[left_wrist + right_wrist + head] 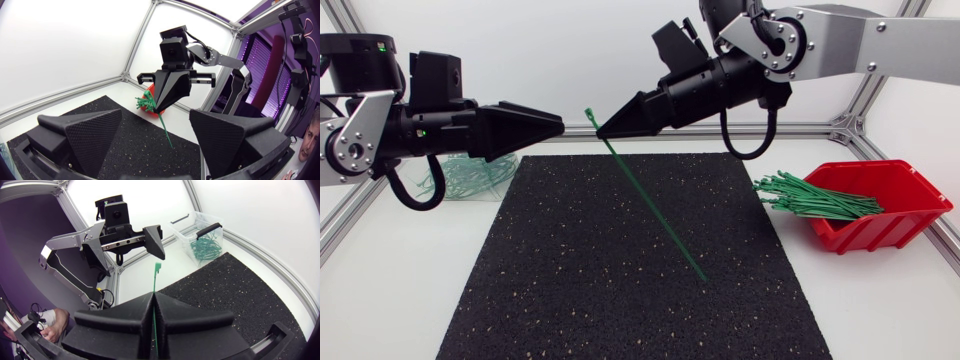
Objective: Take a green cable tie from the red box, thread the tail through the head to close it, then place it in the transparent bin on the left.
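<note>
Left end effector (558,125), fingers spread and empty, faces the right end effector (602,129), clamped on the green cable tie (650,200) just below its head; the tail slants down beneath it, over the black mat (550,280). A handover is the step in hand: next, the left probably must take the tie by the head.

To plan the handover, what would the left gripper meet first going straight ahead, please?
Most likely the head end of the green cable tie, pinched in the right gripper just beyond; the open left gripper might straddle it.
</note>
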Controlling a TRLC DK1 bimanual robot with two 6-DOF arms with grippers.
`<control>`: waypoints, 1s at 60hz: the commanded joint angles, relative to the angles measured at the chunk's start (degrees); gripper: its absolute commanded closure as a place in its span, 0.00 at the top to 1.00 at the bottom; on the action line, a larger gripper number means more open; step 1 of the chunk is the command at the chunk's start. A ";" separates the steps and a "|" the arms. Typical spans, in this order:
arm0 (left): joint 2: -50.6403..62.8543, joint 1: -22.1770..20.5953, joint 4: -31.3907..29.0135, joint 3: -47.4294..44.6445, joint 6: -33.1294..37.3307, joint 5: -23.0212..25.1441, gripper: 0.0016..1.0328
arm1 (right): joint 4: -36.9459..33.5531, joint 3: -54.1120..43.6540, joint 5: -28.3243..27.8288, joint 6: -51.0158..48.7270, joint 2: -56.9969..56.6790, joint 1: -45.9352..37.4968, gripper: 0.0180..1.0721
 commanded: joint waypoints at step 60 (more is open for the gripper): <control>3.74 -4.92 15.35 -5.22 -17.06 1.89 0.81 | 38.85 -23.12 -3.75 29.77 -7.94 0.86 0.06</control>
